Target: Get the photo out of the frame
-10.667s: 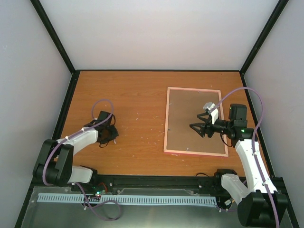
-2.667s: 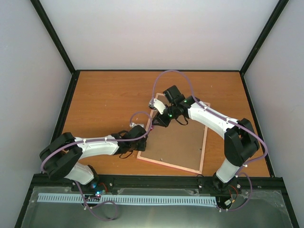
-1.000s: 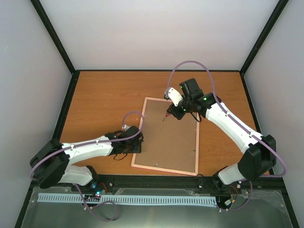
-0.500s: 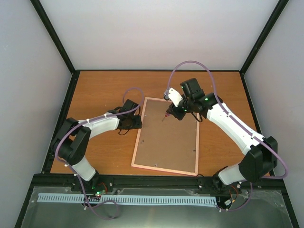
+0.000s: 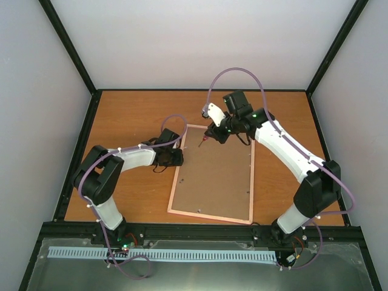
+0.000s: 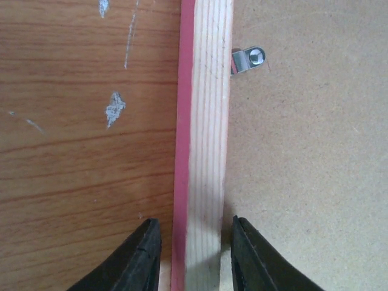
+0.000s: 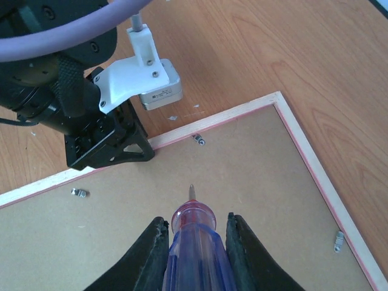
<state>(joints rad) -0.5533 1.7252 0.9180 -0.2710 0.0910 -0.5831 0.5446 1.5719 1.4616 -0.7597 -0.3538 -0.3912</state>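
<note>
The frame (image 5: 251, 176) lies face down near the table's middle, its pink-edged pale wood rail (image 6: 209, 121) around a brown backing board (image 5: 215, 173). The photo is hidden under that board. My left gripper (image 5: 175, 159) straddles the upper part of the left rail. Its fingers (image 6: 147, 251) stand on either side of the rail with narrow gaps, so it is open (image 6: 194, 221). My right gripper (image 7: 194, 221) is shut on a red-and-purple screwdriver (image 7: 194, 245). The screwdriver tip (image 5: 204, 140) hangs over the board near the frame's top left corner.
Small metal clips hold the board: one (image 6: 248, 59) just ahead of my left fingers, others (image 7: 198, 140) (image 7: 79, 193) (image 7: 338, 240) along the rails. The left arm's wrist (image 7: 103, 139) sits close in front of the screwdriver. Black posts and grey walls enclose the table.
My left gripper has slid from the lower left rail up to the upper left rail, and its jaws have widened. My right gripper has carried the screwdriver slightly up and left.
</note>
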